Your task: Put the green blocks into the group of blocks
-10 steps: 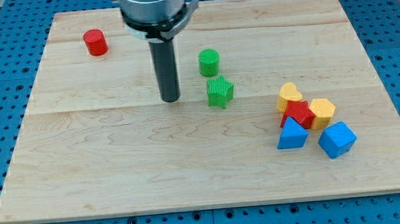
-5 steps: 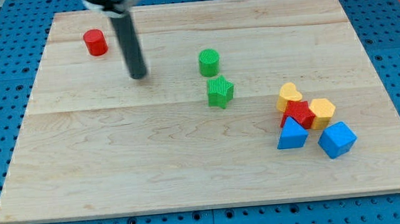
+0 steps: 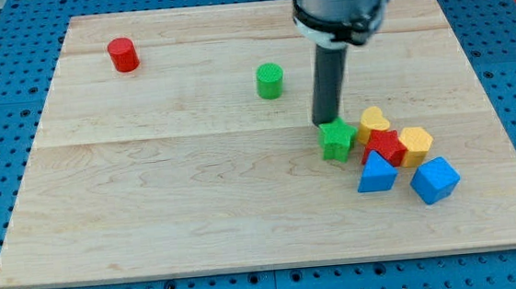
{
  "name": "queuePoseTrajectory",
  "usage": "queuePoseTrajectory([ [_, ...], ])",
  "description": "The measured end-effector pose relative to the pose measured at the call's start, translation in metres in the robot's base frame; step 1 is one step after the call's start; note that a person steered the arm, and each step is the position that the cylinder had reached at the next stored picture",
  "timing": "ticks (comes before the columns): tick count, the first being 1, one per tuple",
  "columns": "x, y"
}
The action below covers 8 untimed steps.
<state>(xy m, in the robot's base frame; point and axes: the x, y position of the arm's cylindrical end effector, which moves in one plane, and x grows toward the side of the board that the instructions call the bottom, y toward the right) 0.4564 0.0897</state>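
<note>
My tip (image 3: 327, 122) stands on the board, touching the top-left edge of the green star block (image 3: 337, 140). That block lies just left of the group: a yellow heart (image 3: 373, 121), a red block (image 3: 387, 144), a yellow hexagon (image 3: 416, 143), a blue triangle (image 3: 376, 173) and a blue cube (image 3: 435, 179). The green star sits very close to the red block and the yellow heart. The green cylinder (image 3: 270, 80) stands alone, up and to the left of my tip.
A red cylinder (image 3: 123, 54) stands near the board's top left corner. The wooden board (image 3: 152, 199) lies on a blue pegboard surface. The arm's body (image 3: 336, 0) hangs over the board's top edge.
My tip swung from the left of the board to the right, behind the green star. The green star has slid right and down, next to the group. The green cylinder has not moved.
</note>
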Motion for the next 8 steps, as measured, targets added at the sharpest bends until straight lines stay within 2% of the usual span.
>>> queuePoseTrajectory([
  [1, 0.019, 0.014],
  [2, -0.018, -0.003],
  [3, -0.021, -0.041],
  [6, -0.108, -0.121],
  [7, -0.126, -0.097],
  [8, -0.116, -0.056],
])
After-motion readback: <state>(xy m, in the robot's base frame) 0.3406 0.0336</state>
